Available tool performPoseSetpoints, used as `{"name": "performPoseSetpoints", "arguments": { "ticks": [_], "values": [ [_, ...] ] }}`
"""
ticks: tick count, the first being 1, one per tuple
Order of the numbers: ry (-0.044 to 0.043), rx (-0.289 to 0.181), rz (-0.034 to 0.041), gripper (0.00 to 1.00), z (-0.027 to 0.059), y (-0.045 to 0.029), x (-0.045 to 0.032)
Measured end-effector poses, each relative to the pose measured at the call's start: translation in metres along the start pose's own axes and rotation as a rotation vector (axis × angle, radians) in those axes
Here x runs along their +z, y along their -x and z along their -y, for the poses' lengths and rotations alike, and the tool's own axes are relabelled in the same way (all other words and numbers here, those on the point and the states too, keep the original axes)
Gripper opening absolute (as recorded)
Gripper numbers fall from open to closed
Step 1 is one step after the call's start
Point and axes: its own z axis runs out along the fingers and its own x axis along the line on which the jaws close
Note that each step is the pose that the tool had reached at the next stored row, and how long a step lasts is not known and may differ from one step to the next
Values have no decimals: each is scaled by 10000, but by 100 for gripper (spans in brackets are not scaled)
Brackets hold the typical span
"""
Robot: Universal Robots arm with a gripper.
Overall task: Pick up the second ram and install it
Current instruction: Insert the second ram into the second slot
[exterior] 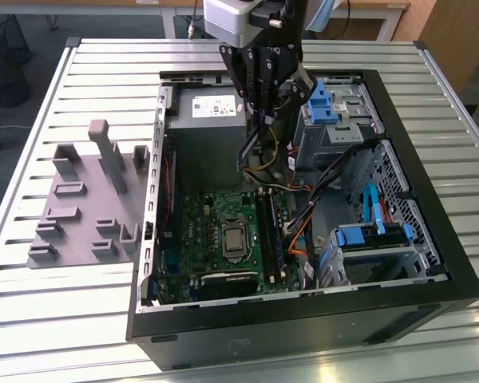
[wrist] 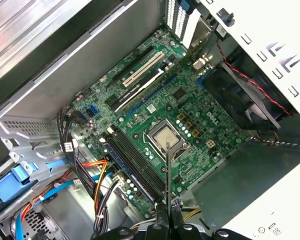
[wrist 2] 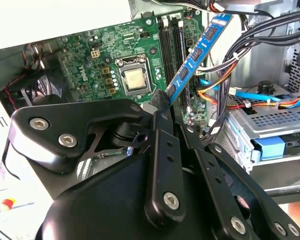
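Second ram (exterior: 248, 148) pinched by the tool (exterior: 259, 120), upper middle of the exterior view, tilted over the open case (exterior: 303, 327). In the second wrist view, held by one end, long edge free to go in. In the first wrist view, edge-on above the motherboard (wrist: 190, 115), near the black slots (wrist: 135, 160), not yet in.

You won't find much print here clear enough to read. In the exterior view, a white label (exterior: 210, 104) with rows of fine print sits on the grey power box (exterior: 199, 152) just beside the claw (exterior: 251, 136). In the first wrist view, small white stickers (wrist: 151, 108) and white lettering lie on the green board (wrist: 190, 115) below the claw, all illegible but the DELL logo. The memory stick (wrist 2: 195, 52) pinched in the claw shows nothing legible either.
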Motion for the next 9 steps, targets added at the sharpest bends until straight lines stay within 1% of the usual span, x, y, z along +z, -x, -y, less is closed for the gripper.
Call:
{"name": "performPoseSetpoints", "arguments": {
  "ticks": [9],
  "values": [
    [-8, -559, 6, 14, 0, 0, 0]
  ]
}}
